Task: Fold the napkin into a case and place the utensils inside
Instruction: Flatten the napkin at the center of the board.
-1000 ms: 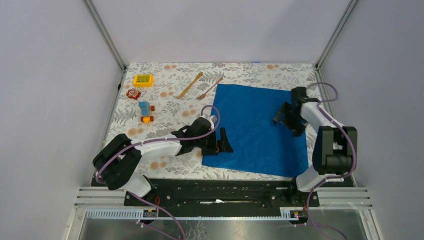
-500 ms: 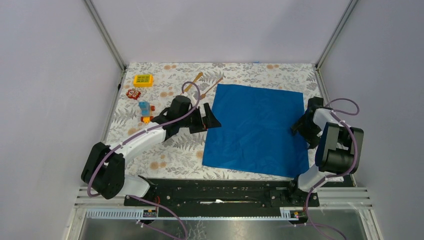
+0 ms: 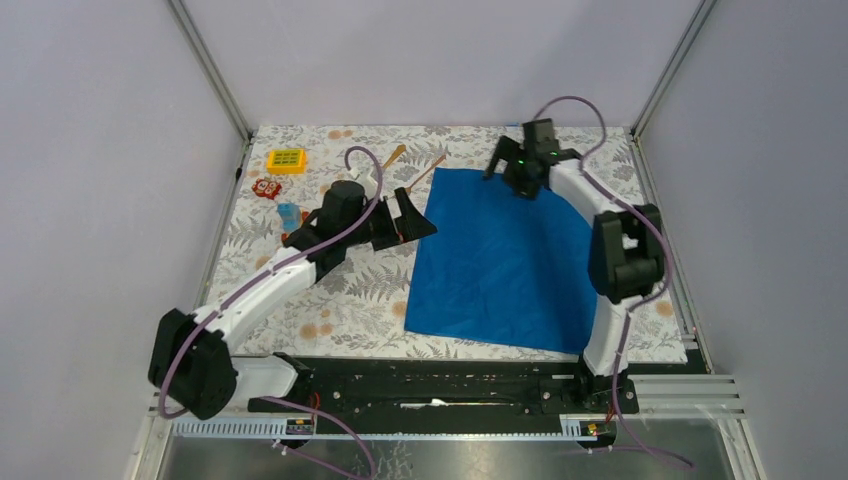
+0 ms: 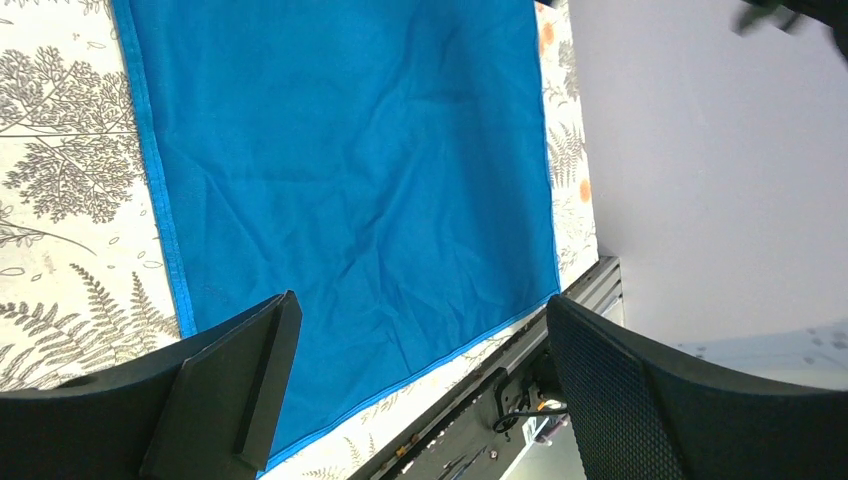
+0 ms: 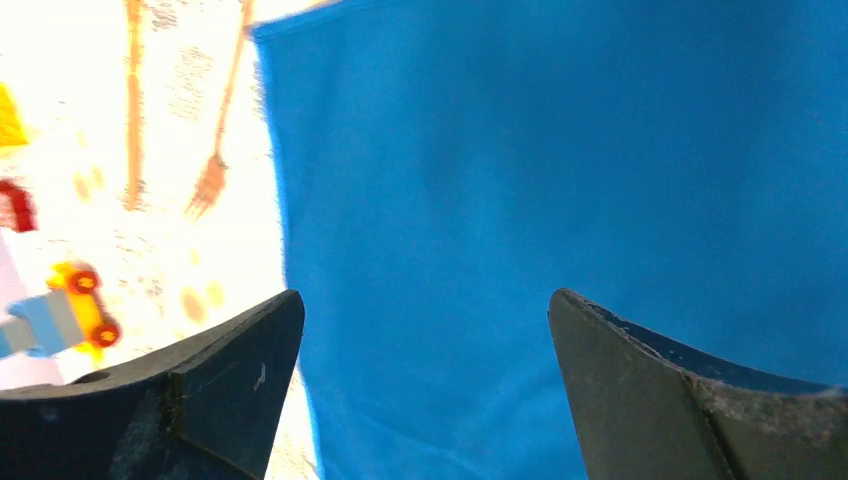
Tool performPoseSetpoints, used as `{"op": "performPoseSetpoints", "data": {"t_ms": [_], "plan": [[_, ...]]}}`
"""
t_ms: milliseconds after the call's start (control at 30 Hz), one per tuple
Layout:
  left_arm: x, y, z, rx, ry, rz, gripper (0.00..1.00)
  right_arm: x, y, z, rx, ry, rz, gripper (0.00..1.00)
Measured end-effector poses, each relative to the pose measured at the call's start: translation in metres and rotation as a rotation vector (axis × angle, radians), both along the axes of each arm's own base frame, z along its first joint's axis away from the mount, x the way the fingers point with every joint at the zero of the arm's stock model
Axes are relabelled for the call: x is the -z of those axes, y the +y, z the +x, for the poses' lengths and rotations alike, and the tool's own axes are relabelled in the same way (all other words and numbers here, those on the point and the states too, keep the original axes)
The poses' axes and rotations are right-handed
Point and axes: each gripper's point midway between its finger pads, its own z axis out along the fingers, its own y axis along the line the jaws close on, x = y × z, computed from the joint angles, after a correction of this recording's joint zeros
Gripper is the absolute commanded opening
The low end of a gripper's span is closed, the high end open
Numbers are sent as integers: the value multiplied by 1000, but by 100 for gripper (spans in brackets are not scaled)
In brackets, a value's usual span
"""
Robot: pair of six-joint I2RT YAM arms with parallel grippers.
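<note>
Firstly, top view only: left gripper (image 3: 418, 214), fingers apart, empty, just left of the napkin (image 3: 510, 260); right gripper (image 3: 512, 174), fingers apart, empty, over its far edge. Napkin: blue, unfolded, flat on the table's right half. Right wrist view adds: fork (image 5: 222, 120) and knife stick (image 5: 133, 100) left of the napkin's far corner; blue-orange toy (image 5: 60, 315). Left wrist view adds: creases, near rail (image 4: 590, 290). Surface: fern-print tablecloth (image 3: 340, 280). Room: plain pale walls (image 3: 430, 60), metal corner posts (image 3: 210, 70).
</note>
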Motion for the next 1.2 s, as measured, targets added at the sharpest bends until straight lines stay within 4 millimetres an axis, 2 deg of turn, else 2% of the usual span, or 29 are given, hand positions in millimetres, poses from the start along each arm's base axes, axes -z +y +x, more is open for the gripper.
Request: {"op": "performPoseSetpoints", "data": {"t_ms": [133,267,333,500,667,900,1033,1133,1200], "plan": [[-18,11,-10,-24,-53,-16,99,13,69,47,-58,-29,100,89],[-14,18,-19,-35,-50,-11,99,30,108,71,-85,-36,122,69],[-2,20,-23,-38,-26,0,99,37,124,81,-92,-42,121,65],[29,26,-35,-45,54,30,99,51,147,98,-107,-60,120,66],[32,27,-36,-47,62,32,99,81,157,100,-120,-35,99,65],[31,26,-35,-47,56,28,99,82,173,119,-132,-94,115,64],[31,26,-35,-47,56,28,99,80,190,132,-145,-139,168,64],[31,26,-35,-47,55,29,99,78,202,139,-160,-170,213,67],[32,26,-35,-46,55,30,99,76,206,140,-166,-176,224,72]]}}
